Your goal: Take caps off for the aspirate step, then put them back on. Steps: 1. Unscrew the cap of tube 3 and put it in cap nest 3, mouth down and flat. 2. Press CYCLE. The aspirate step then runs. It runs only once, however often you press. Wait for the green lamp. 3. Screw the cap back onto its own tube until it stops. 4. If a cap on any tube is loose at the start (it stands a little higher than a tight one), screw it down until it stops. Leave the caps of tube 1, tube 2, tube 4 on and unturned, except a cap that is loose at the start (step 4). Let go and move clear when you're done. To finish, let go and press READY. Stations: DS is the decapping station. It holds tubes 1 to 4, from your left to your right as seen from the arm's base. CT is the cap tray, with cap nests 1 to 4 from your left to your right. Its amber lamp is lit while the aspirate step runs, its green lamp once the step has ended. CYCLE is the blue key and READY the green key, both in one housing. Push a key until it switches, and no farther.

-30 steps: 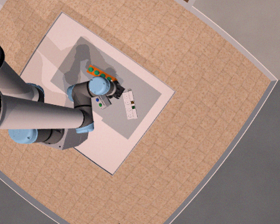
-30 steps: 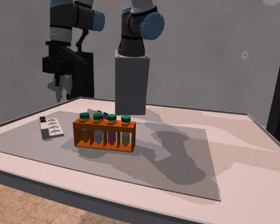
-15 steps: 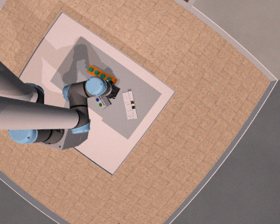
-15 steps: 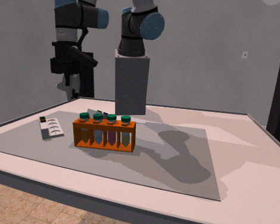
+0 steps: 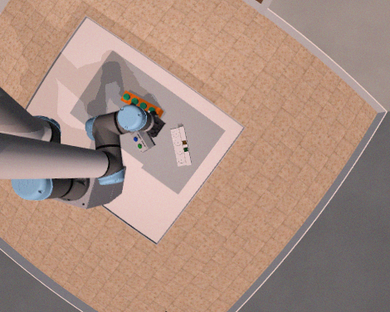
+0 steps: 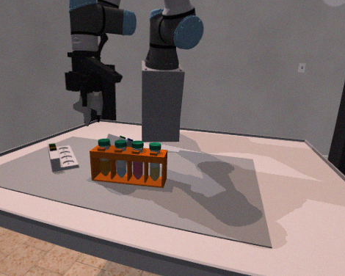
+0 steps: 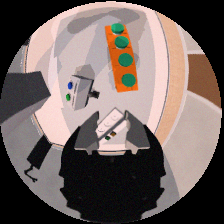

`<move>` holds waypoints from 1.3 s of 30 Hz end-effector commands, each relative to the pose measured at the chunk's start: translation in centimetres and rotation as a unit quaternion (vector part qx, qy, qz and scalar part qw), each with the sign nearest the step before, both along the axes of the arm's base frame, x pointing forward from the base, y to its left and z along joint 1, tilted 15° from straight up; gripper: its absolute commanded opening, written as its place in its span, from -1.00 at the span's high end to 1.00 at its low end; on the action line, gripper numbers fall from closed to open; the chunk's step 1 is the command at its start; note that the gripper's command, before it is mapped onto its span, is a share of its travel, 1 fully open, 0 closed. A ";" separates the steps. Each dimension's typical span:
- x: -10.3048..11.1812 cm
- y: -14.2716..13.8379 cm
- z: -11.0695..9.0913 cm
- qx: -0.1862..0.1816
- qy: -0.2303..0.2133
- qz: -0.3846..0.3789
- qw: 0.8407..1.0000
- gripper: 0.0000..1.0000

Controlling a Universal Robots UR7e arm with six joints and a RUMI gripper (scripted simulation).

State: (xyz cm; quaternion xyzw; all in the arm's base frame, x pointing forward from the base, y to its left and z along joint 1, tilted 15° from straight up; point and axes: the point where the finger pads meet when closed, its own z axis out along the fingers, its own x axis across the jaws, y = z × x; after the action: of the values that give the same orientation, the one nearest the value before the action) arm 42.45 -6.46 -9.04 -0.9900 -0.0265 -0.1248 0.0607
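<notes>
The green cap on tube 3 (image 6: 120, 144) looks light and stiff, its tube likely fragile; I'd grip the cap squarely by its sides and twist without tilting. It sits on its tube in the orange rack (image 5: 124, 100) (image 6: 129, 183) (image 7: 132, 89). The tool (image 6: 92, 123) (image 7: 111, 111) hangs above the tabletop (image 5: 153, 225) (image 6: 223, 142), fingers partly spread, nothing between them. A grey mat (image 5: 207, 144) (image 6: 216, 216) lies beneath the rack; plain grey walls (image 6: 245, 36) stand behind.

On a mat (image 5: 211, 136) (image 6: 227, 234) (image 7: 145, 55) atop a table (image 5: 153, 223) (image 6: 62, 216) (image 7: 161, 60), seen from outside: four tubes (image 5: 143, 105) (image 6: 138, 168) (image 7: 125, 59) side by side in a rack (image 5: 159, 113) (image 6: 164, 172) (image 7: 116, 70); left of the rack, apart, a cap tray (image 5: 176, 144) (image 6: 55, 161) (image 7: 107, 122); behind the rack, a key housing (image 5: 146, 144) (image 6: 113, 138) (image 7: 82, 92); farther back, the arm's pedestal (image 5: 107, 194) (image 6: 161, 106).
</notes>
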 end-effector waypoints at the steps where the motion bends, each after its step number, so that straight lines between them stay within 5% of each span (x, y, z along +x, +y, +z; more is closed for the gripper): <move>1: 0.5 3.0 0.5 0.029 0.019 -0.135 0.990 0.30; 5: 0.9 4.5 0.8 0.042 0.026 -0.189 0.981 0.30; 22: 3.0 11.3 2.3 0.042 0.024 -0.189 0.981 0.30; 39: 3.3 11.5 0.7 0.042 0.025 -0.189 0.981 0.30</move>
State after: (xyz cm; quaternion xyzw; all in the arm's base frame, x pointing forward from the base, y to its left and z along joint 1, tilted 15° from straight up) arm 45.23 4.89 -7.15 -0.9764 0.1682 -0.1100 0.0794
